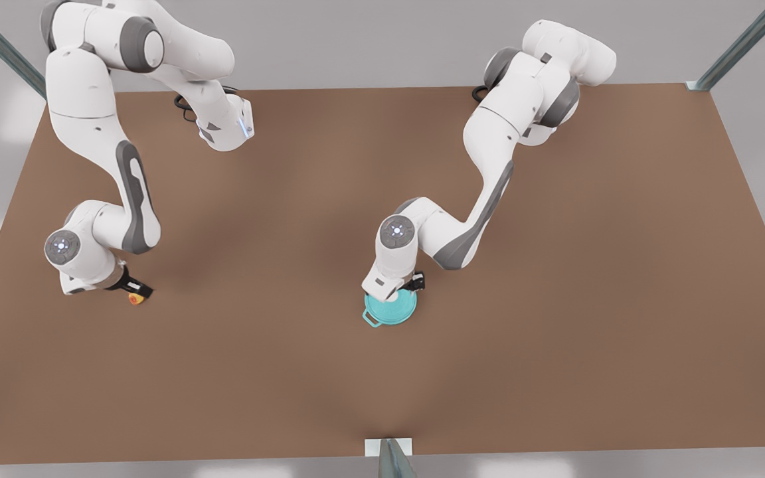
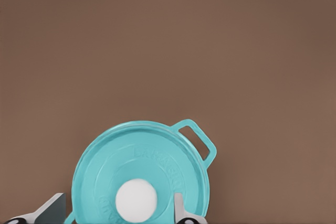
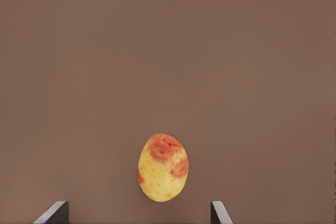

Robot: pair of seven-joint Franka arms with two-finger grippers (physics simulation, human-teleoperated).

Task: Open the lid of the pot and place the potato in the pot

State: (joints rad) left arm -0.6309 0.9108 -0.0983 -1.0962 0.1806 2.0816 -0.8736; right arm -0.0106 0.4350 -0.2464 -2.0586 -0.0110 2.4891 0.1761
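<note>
The teal pot (image 1: pixel 374 320) stands on the brown table near the middle, one loop handle (image 2: pixel 202 142) sticking out. The teal pot lid (image 2: pixel 131 156) lies shut on it, its white knob (image 2: pixel 135 200) at the centre. My left gripper (image 2: pixel 119 204) hovers right over the lid, open, with the knob between its fingers (image 2: pixel 178 208). In the front view this gripper (image 1: pixel 397 292) hides part of the lid. The yellow-orange potato (image 3: pixel 163 167) with red patches lies on the table at the front view's left (image 1: pixel 135 299). My right gripper (image 3: pixel 139 206) hangs just above it, open, a finger on either side.
The brown table (image 1: pixel 555 299) stretches wide around both things. Metal frame posts (image 1: pixel 392 458) stand at its front edge and far corners. Both arm bases sit at the far edge.
</note>
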